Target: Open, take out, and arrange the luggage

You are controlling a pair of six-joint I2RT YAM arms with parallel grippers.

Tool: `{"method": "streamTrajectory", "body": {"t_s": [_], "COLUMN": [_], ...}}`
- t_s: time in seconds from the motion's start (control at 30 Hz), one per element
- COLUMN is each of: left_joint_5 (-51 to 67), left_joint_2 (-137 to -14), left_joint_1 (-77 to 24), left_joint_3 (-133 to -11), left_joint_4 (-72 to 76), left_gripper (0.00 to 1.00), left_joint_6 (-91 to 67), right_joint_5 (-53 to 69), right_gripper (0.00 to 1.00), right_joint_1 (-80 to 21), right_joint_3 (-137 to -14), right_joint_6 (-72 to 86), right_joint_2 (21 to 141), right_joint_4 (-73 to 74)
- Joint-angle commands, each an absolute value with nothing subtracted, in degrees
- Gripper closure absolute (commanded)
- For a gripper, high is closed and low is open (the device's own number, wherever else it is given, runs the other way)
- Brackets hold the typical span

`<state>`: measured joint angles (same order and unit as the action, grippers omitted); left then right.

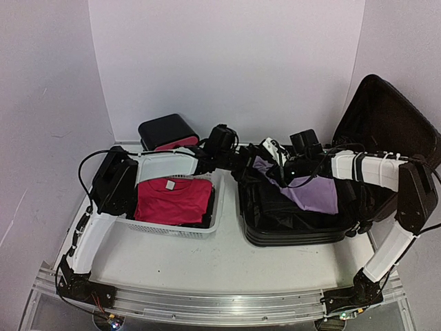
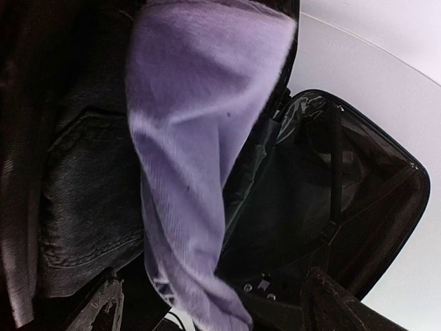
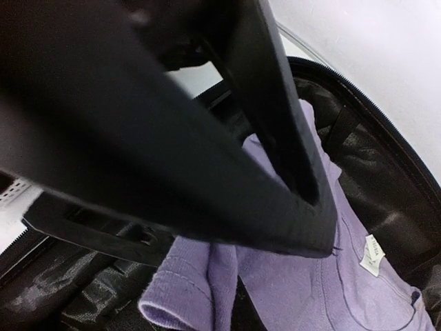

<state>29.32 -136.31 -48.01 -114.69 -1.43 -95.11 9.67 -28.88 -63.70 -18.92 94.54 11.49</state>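
Observation:
The luggage point(image 1: 289, 233) lies open at the right with its lid point(image 1: 386, 117) raised; the lid's lining shows in the left wrist view point(image 2: 331, 207). A purple shirt point(image 1: 313, 193) is draped over dark clothes inside it, one corner raised between the two grippers. My left gripper point(image 1: 251, 165) reaches over the luggage. Its fingers point(image 2: 103, 307) stand apart and the purple shirt point(image 2: 186, 138) runs down between them. My right gripper point(image 1: 275, 162) hovers over the luggage. In the right wrist view a black gripper part blocks much of the view, with the purple shirt point(image 3: 344, 289) below.
A white mesh basket point(image 1: 172, 229) holding a red shirt point(image 1: 172, 200) stands left of the luggage, under my left arm. A small black box with pink drawers point(image 1: 169, 131) stands behind it. Dark jeans point(image 2: 89, 200) lie in the luggage. Walls close in the back and sides.

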Motion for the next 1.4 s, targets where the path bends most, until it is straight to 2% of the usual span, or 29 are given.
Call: {"method": "streamTrajectory", "body": {"t_s": [0.0,0.1,0.53,0.67,0.87,0.93,1.07,1.13,1.23,1.37], "left_joint_5": [26.91,25.44,18.74,16.19,15.9,15.09,14.95,14.94,14.28,12.13], "left_joint_2": [-139.58,-141.21,-147.53,-148.53,-148.88,-147.69,-143.13,-140.04,-134.18,-126.06], "left_joint_1": [-48.97,-49.77,-50.36,-50.11,-49.66,-49.66,-50.03,-50.65,-51.5,-52.61], "left_joint_3": [-120.31,-121.18,-130.75,-134.46,-137.36,-137.45,-135.19,-132.6,-126.08,-116.98], "left_joint_4": [-0.26,-0.25,-8.9,-12.89,-12.91,-13.23,-13.22,-13.18,-13.2,-13.19], "left_gripper": [0.11,0.14,0.43,0.54,0.77,0.82,1.0,1.0,1.0,1.0], "left_joint_6": [-97.26,-97.55,-88.13,-83.5,-78.49,-75.32,-67.59,-65.03,-61.99,-59.53], "right_joint_5": [12.29,12.84,13.75,14.18,14.76,14.68,13.24,11.67,7.01,0.39], "right_gripper": [1.0,1.0,1.0,1.0,1.0,1.0,0.77,0.66,0.41,0.23], "right_joint_1": [-29.08,-29.02,-29.1,-29.08,-29.14,-29.22,-29.27,-29.27,-29.29,-29.3], "right_joint_3": [-62.86,-62.68,-61.45,-61.19,-60.67,-60.64,-60.37,-62.62,-66.19,-68.67], "right_joint_6": [-18.36,-18.28,-18.02,-18.02,-18.45,-18.16,-14.6,-11.57,-4.12,3.88], "right_joint_2": [90.24,89.6,86.47,85.31,84.5,83.91,81.33,80.48,78.42,73.35], "right_joint_4": [8.51,8.44,8.68,9.62,11.66,13.14,16.45,21.79,30.57,40.43]}}
